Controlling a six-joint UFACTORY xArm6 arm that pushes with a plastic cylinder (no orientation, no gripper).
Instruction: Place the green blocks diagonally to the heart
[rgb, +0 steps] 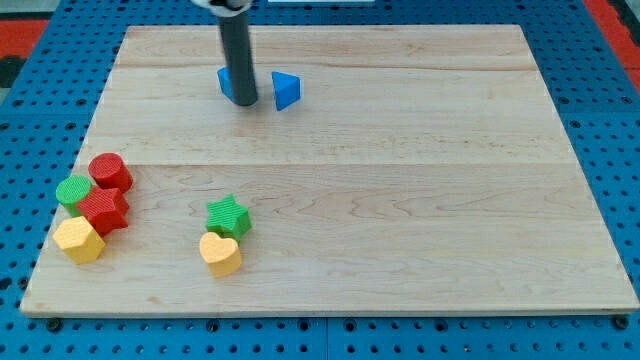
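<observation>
A yellow heart (220, 254) lies at the view's lower left of centre. A green star (228, 215) touches its upper edge. A green cylinder (73, 191) sits far left in a cluster of blocks. My tip (245, 103) rests near the view's top, between two blue blocks: a blue block (228, 82) partly hidden behind the rod on its left and a blue triangle (286, 90) on its right. The tip is far above the green star and the heart.
The far-left cluster also holds a red cylinder (110, 172), a red star-like block (103, 210) and a yellow hexagon-like block (79, 240). The wooden board (400, 200) lies on a blue pegboard (610, 120).
</observation>
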